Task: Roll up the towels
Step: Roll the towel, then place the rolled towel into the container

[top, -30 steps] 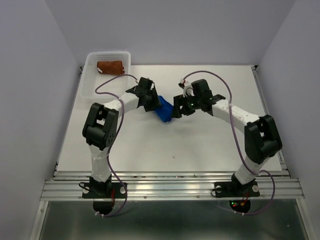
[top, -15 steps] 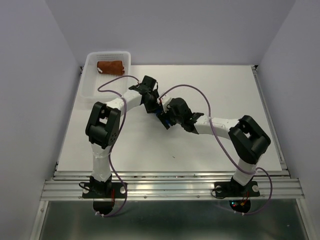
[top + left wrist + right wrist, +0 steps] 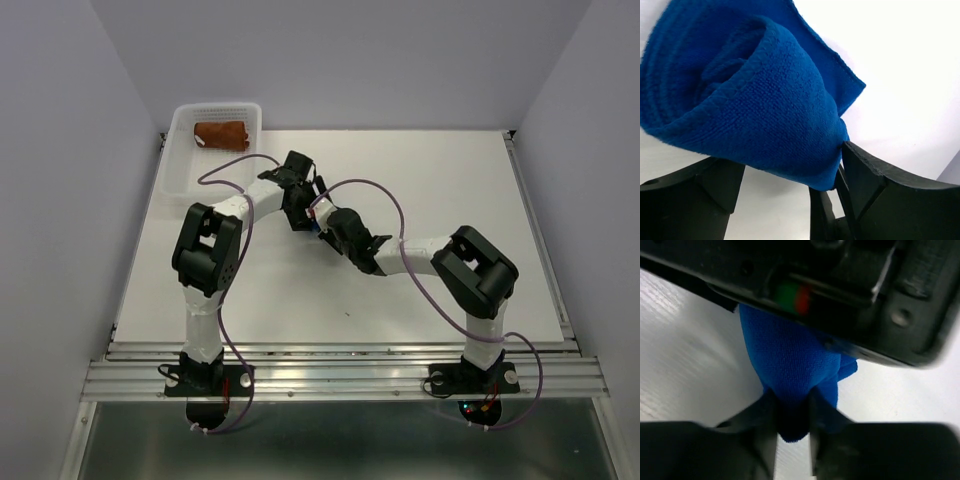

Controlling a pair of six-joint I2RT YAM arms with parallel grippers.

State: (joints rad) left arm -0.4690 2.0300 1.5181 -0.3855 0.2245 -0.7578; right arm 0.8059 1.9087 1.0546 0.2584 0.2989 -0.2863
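Note:
The blue towel [image 3: 755, 100] is a loose roll on the table, lying between the wide jaws of my left gripper [image 3: 790, 159] and touching the right finger [image 3: 875, 185]. My left gripper [image 3: 300, 203] is open. Facing it, my right gripper [image 3: 792, 415] is shut on a fold at the blue towel's [image 3: 785, 360] end. In the top view the two grippers meet left of the table's centre, and my right gripper [image 3: 331, 225] hides most of the blue towel. The rust-brown towel [image 3: 222, 133] lies rolled in the white basket.
The white perforated basket [image 3: 180, 165] stands at the table's far left corner. Purple cables loop above both arms. Grey walls close in the left and right sides of the white table [image 3: 450, 170].
My right gripper has swung left across the table to the blue towel and shut on its end. My left gripper has let its jaws out wider around the roll.

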